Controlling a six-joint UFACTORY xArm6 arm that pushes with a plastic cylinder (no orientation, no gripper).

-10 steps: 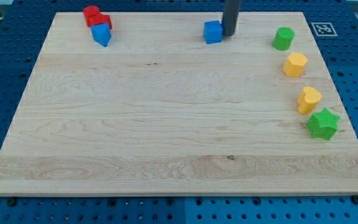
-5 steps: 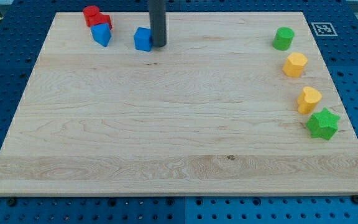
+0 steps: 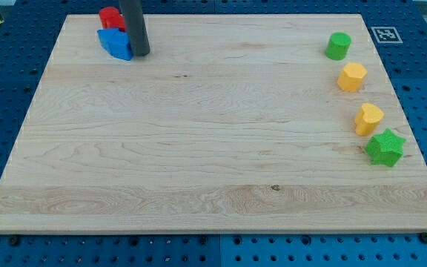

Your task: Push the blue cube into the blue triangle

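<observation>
The blue cube lies at the view's top left of the wooden board. It is pressed against the blue triangle, and the two read as one blue mass. My tip touches the cube's right side. The dark rod rises from there and hides part of what lies behind it. A red block sits just above the blue pair, partly hidden by the rod.
Down the view's right side stand a green cylinder, a yellow block, a second yellow block and a green star. The board lies on a blue pegboard table.
My tip has swept left along the board's top edge, pushing the blue cube from the top middle until it meets the blue triangle. The triangle has shifted slightly left.
</observation>
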